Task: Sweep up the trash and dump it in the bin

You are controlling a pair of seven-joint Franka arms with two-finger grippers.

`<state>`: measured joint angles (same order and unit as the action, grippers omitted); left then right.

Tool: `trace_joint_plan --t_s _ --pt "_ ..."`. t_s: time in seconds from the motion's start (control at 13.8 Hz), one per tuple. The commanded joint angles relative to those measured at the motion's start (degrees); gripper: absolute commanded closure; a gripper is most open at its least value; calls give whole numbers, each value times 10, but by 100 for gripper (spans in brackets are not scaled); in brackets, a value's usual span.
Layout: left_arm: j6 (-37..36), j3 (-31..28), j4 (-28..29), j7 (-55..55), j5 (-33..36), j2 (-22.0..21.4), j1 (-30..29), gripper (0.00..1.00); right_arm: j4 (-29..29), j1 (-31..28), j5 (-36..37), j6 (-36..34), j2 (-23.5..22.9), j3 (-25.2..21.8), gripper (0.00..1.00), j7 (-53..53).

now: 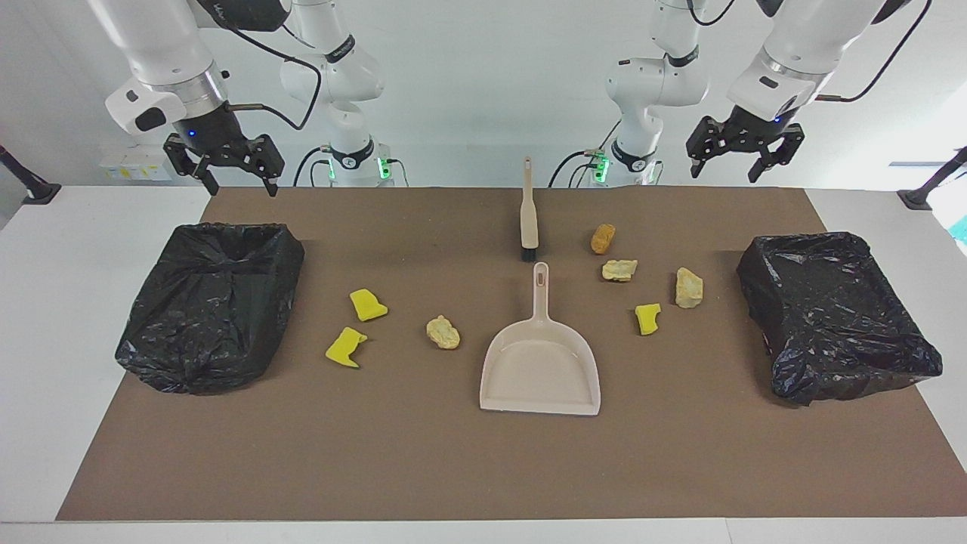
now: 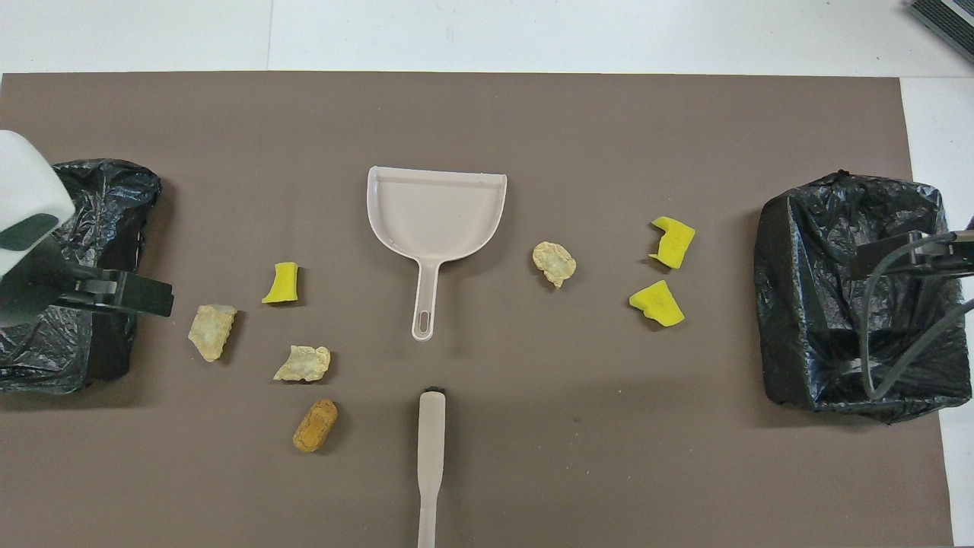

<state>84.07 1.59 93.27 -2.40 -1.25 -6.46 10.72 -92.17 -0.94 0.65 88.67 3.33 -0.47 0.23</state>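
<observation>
Seven scraps (image 1: 442, 332) are scattered mid-mat around one dustpan (image 1: 540, 370) and one brush (image 1: 529, 219), between two bins (image 1: 211, 302). Both grippers, left (image 1: 736, 159) and right (image 1: 230, 172), are seen spread and empty in the facing view.

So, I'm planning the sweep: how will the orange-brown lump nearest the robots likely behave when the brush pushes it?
The orange-brown lump looks rounded and oblong, so it may roll rather than slide on the brown mat. It is small beside the brush, so probably light. Its crusty surface suggests it could shed crumbs.
</observation>
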Motion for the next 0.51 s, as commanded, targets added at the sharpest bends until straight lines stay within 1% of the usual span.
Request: trace_joint_plan --t_s 0.0,0.29,0.43 --pt "27 -5 66 -37 4 -41 39 0 -6 -2 -10 -4 8 -1 0 5" --pt "45 -4 118 -47 3 -55 90 0 -6 -1 -3 -5 8 -5 0 7" --pt "55 -4 144 -87 3 -63 122 0 -6 -2 -7 -7 9 -3 0 5"
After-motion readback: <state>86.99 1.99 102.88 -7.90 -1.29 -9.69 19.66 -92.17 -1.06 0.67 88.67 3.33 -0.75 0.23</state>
